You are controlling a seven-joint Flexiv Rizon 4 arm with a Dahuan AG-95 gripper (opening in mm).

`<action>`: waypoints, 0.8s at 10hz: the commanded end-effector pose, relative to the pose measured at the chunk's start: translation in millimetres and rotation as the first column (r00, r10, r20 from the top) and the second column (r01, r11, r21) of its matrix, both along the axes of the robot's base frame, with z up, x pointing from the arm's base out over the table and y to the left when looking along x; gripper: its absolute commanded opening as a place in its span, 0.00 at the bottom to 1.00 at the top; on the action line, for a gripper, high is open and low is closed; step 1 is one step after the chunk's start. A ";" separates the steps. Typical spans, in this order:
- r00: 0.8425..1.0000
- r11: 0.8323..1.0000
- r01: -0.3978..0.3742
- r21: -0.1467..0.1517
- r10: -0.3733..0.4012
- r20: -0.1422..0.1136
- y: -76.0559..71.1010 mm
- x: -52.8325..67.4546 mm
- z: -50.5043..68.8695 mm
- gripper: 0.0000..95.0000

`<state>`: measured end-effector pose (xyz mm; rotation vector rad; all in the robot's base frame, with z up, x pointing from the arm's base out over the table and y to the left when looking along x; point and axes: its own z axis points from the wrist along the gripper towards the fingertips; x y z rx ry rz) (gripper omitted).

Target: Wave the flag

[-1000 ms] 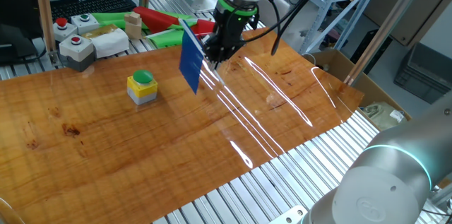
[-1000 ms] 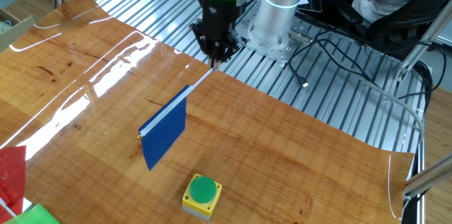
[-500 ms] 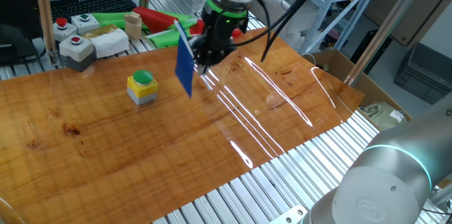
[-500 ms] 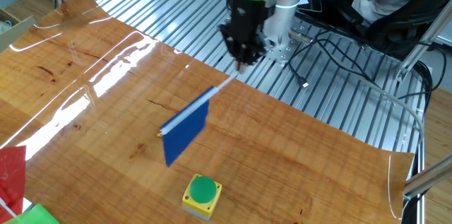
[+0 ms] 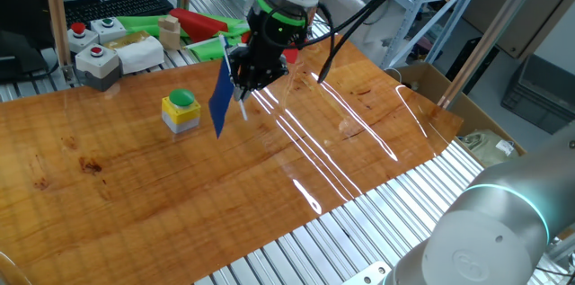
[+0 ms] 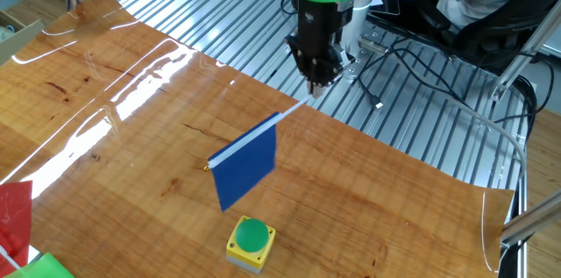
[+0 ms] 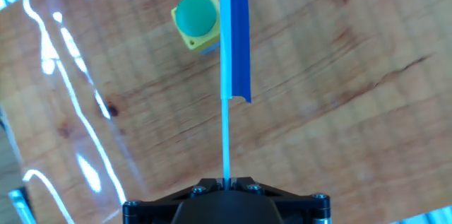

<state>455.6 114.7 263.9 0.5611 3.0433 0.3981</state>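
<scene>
My gripper (image 5: 247, 81) is shut on the thin white stick of the dark-blue flag (image 5: 220, 98) and holds it in the air above the wooden table (image 5: 269, 186). In the other fixed view the gripper (image 6: 317, 87) points down and the flag cloth (image 6: 245, 165) hangs out toward the yellow button box (image 6: 251, 242). In the hand view the stick (image 7: 227, 139) runs straight out from my shut jaws (image 7: 227, 181) to the cloth (image 7: 235, 33), seen edge-on.
A yellow box with a green button (image 5: 181, 111) stands on the table left of the flag. Green and red flat pieces (image 5: 202, 26), a grey button box (image 5: 97, 60) and a wooden block lie at the back. A cardboard box (image 5: 431, 83) is at the right.
My gripper has swung the flag across the table, toward the yellow button box; in the other fixed view both gripper and cloth shifted right.
</scene>
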 end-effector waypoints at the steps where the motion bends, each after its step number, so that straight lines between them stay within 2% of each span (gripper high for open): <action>1: 0.995 0.984 -0.104 -0.146 0.102 -0.016 -9.0 10.7 -3.6 0.00; 2: 0.989 0.967 -0.149 -0.209 0.147 -0.025 -19.7 16.5 -4.4 0.00; 3: 0.979 0.935 -0.203 -0.292 0.200 -0.041 -42.1 26.0 -5.9 0.00; 4: 0.970 0.913 -0.242 -0.327 0.239 -0.049 -64.0 32.6 -7.1 0.00; 5: 0.955 0.883 -0.292 -0.367 0.288 -0.067 -91.0 37.4 -8.8 0.00; 6: 0.948 0.870 -0.313 -0.381 0.307 -0.079 -111.9 39.8 -11.5 0.00; 7: 0.932 0.825 -0.358 -0.437 0.345 -0.111 -136.8 41.5 -15.9 0.00; 8: 0.924 0.794 -0.376 -0.477 0.360 -0.129 -148.4 41.5 -18.5 0.00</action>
